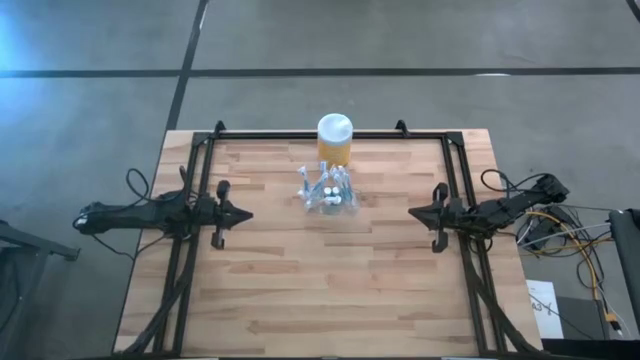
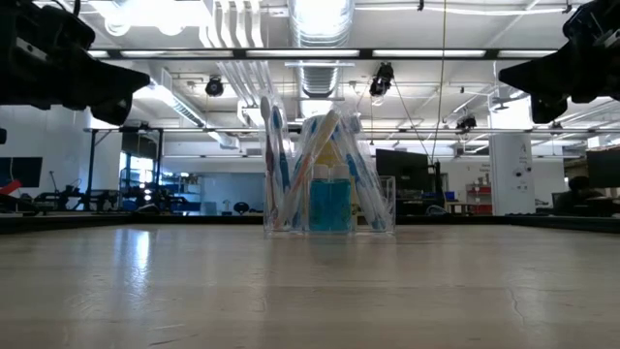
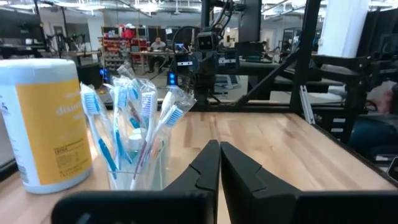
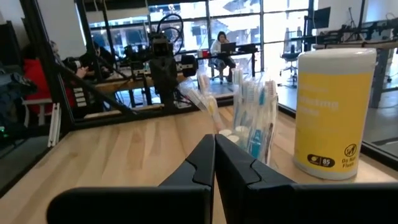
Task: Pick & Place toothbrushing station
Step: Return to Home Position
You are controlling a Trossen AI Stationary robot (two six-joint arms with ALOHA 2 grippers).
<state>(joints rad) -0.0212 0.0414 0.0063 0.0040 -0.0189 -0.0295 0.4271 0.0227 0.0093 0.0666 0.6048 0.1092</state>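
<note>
The small clear plastic holder [image 1: 328, 197] is standing mid wooden worktop [image 1: 320, 290], toothbrushes [image 2: 277, 145] leaning inside, the yellow white-lidded jar [image 1: 335, 140] sitting just behind; the left tool [image 1: 247, 213] and right tool [image 1: 412, 212] are flanking, well apart.

The whole wooden worktop [image 1: 330, 285] is viewed from straight overhead in the high view, and is looked across level from its own surface, towards the room behind, in the low view. Each wrist view is taken from just behind the left end effector [image 3: 218, 145] or the right end effector [image 4: 214, 137], facing inward across the worktop. The clear toothbrushing station [image 1: 327, 195] at mid-worktop is shared by all four views, nearest in the wrist views.
</note>
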